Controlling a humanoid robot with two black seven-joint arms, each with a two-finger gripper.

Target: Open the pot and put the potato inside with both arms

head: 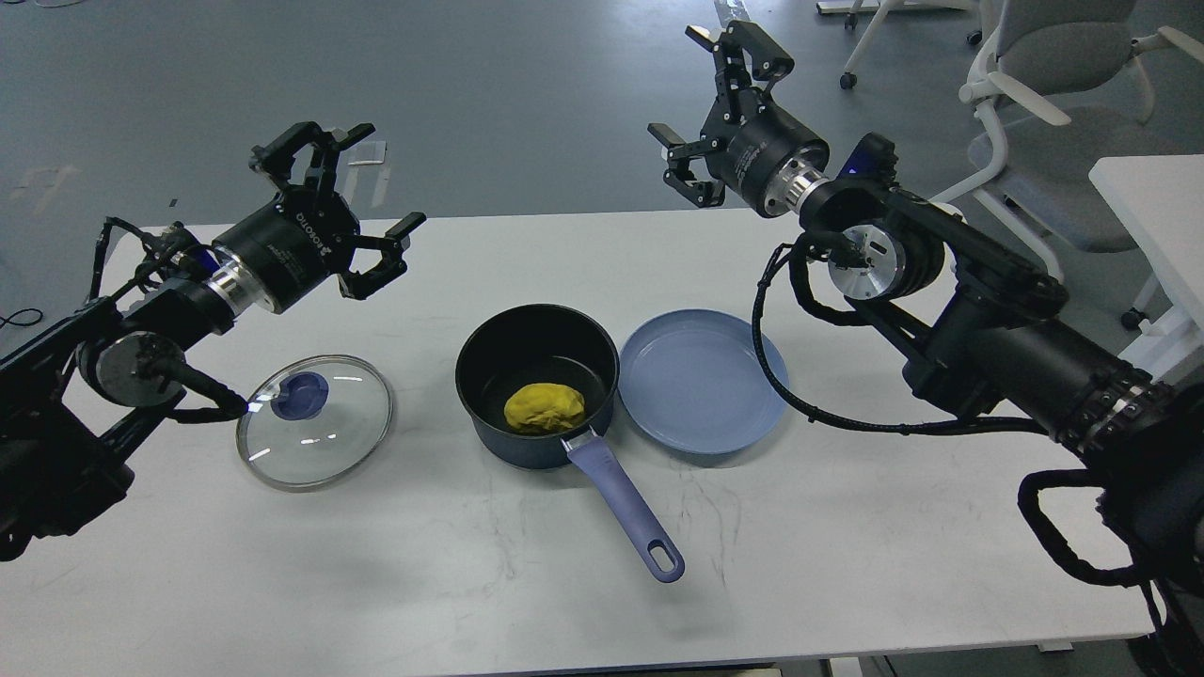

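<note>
I see the pot (536,381) standing open at the middle of the table (470,555), a round dark navy saucepan with a smooth black inside. Its long lavender-blue handle (625,508) runs toward the near right and ends in a loop hole. The potato (545,409) lies inside on the pot's floor, toward the near side: a bright yellow, lumpy oval.

The glass lid (314,434) lies flat on the table to the left of the pot, apart from it, clear with a metal rim and a blue knob at its centre. Just to the right of the pot, touching or nearly so, sits a flat, matte blue plate (701,381), round with a low raised rim.

My left gripper (343,212) hangs above the far left part of the table, its black claw fingers spread apart and holding nothing. My right gripper (710,103) is raised beyond the far edge, fingers likewise splayed and empty. Both wrists carry silver rings and looping black cables.

The tabletop is white with faint grey marbling. Beyond it lies a dull grey floor; at far right stand a white office chair (1044,103) with grey padding and the corner of another white table (1157,226).
</note>
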